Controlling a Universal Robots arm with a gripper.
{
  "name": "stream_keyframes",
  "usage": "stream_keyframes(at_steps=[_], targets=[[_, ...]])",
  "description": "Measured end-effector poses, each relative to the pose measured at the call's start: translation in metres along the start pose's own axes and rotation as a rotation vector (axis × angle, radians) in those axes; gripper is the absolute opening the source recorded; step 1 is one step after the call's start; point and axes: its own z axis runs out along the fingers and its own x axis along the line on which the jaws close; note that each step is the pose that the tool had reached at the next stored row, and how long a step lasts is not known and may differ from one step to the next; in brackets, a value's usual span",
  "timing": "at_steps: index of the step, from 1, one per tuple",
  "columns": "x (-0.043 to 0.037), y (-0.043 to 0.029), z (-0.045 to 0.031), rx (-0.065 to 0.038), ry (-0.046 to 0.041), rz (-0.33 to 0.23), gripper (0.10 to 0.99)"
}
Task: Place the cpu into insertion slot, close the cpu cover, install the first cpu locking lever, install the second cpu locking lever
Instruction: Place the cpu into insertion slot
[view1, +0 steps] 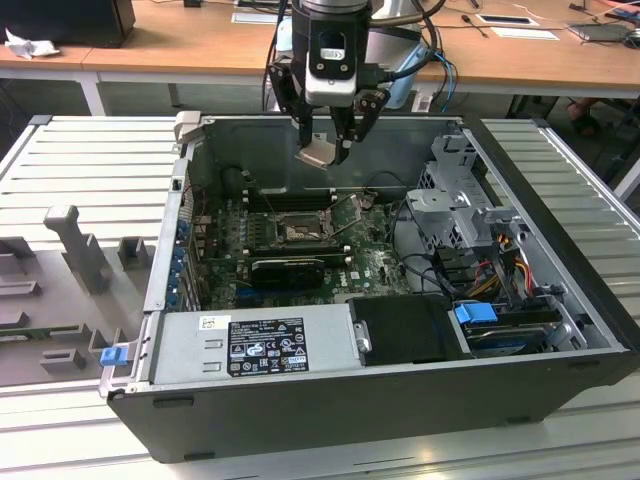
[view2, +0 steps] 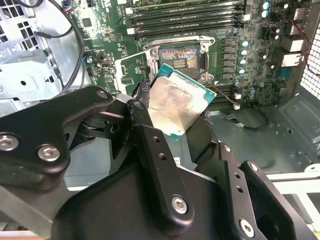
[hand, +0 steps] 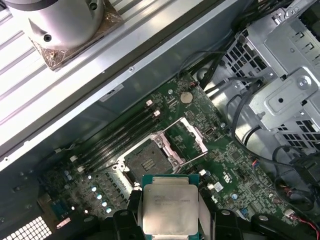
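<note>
wooden desk (view1: 200, 50), ribbed grey table (view1: 90, 150)

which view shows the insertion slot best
The first wrist view: the insertion slot lies exposed, the cpu cover swung open beside it. In the second wrist view the held cpu partly overlaps the slot. The exterior view shows the slot at a slant inside the case.

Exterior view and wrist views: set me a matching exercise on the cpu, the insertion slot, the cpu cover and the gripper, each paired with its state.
Things:
1. cpu
2. insertion slot
3. cpu cover
4. gripper

States:
A. standing open beside the insertion slot
B. shut on the cpu
C. held in the air above the motherboard
D. empty, contact field bare

Pairs: 1-C, 2-D, 3-A, 4-B
</note>
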Motion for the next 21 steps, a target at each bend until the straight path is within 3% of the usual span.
stream_keyframes(at_steps=[5, 21], targets=[[0.0, -0.0001, 0.0011, -0.002, -0.0104, 0.117, 0.537], [0.0022, -0.0023, 0.0057, -0.002, -0.0113, 0.132, 0.537]])
